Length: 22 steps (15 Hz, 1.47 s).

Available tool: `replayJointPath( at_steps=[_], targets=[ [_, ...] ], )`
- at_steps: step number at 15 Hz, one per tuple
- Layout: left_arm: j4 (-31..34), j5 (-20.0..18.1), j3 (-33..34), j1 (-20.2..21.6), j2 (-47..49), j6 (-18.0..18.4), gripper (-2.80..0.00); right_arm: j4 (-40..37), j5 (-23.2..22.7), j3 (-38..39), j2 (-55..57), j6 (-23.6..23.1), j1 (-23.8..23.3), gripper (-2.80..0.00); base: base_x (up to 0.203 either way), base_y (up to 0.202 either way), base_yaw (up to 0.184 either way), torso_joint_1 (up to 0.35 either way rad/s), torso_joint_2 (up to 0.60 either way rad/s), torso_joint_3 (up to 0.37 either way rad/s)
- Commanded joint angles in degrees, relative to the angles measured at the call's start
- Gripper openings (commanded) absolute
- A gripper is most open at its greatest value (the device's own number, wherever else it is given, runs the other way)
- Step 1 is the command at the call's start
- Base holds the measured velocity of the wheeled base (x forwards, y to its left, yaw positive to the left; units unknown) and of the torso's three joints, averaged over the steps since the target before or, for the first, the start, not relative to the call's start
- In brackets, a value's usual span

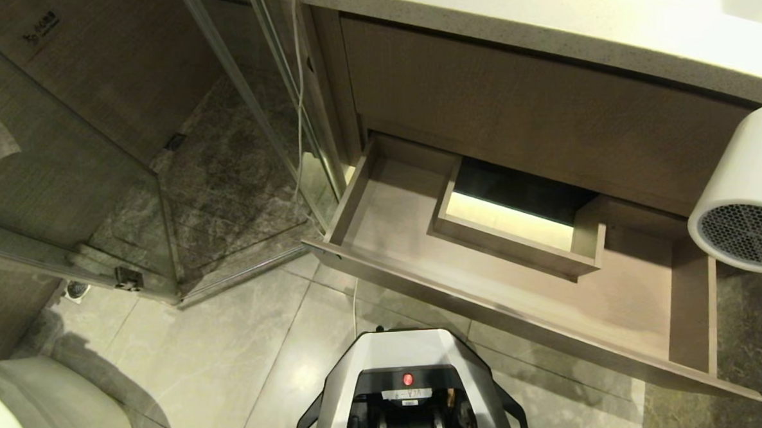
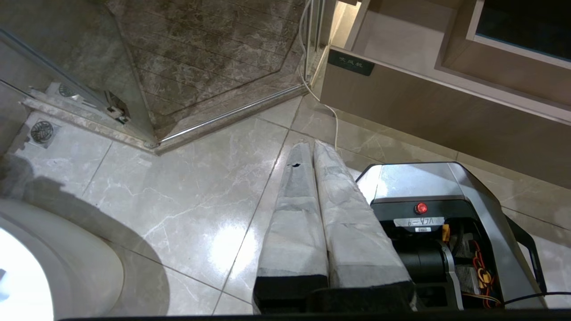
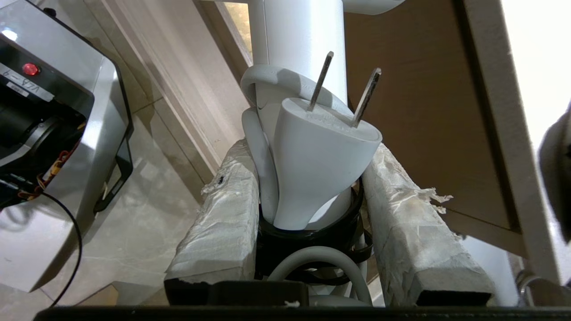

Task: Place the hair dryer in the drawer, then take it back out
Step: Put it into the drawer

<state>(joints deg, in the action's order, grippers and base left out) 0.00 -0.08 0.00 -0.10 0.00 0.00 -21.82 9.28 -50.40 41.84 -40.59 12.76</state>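
- The small white cylindrical hair dryer (image 1: 750, 191) with its round honeycomb-grilled end shows at the right edge of the head view, held in the air above the right end of the open drawer, grille facing toward the camera and downward
- In the right wrist view the right gripper (image 3: 312, 178) is clamped on the dryer's handle and bundled white cord, its two tape-wrapped fingers (image 3: 223, 214) pressing either side, with the white two-pin plug (image 3: 319, 147) wedged between them
- The wide shallow light wood-grain drawer (image 1: 487, 299) stands pulled out across the middle of the head view; its rectangular boxed cut-out (image 1: 516, 224) sits at centre, leaving flat floor on both sides
- Judging from this, the placing step is in hand: the dryer should come down over the flat floor in the right part of the head view, just beside the cut-out wall, not onto its rim
- Lower it with the body lying along the drawer so that it cannot roll, and keep the plug and cord inside the front edge
- Release only once it rests; a loose cord could snag on the fingers
- The left gripper (image 2: 316, 205) hangs parked over the grey marble floor tiles (image 2: 178, 187), its taped fingers pressed together and holding nothing
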Motion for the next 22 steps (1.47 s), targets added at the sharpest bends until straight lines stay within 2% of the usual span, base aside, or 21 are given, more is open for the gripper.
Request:
replayJointPath(
  at_steps=[1, 8, 14, 22],
  targets=[
    [0.0, 0.0, 0.1, 0.0, 0.0, 0.0, -2.8, -0.3, 0.1, 0.5, -0.4, 0.1, 0.0, -2.8, 0.0, 0.0, 0.0, -0.219, 0.34, 0.127],
    [0.0, 0.0, 0.0, 0.0, 0.0, 0.0, -2.8, 0.0, 0.0, 1.8, -0.5, 0.1, 0.1, -2.8, 0.0, 0.0, 0.0, -0.242, 0.37, 0.135],
    [0.0, 0.0, 0.1, 0.0, 0.0, 0.0, -2.8, 0.0, 0.0, 2.2, -0.6, 0.1, 0.1, -2.8, 0.0, 0.0, 0.0, -0.35, 0.5, 0.151],
    [0.0, 0.0, 0.0, 0.0, 0.0, 0.0, -2.8, 0.1, 0.0, 2.7, -0.6, 0.1, 0.1, -2.8, 0.0, 0.0, 0.0, -0.075, 0.41, 0.33]
  ],
)
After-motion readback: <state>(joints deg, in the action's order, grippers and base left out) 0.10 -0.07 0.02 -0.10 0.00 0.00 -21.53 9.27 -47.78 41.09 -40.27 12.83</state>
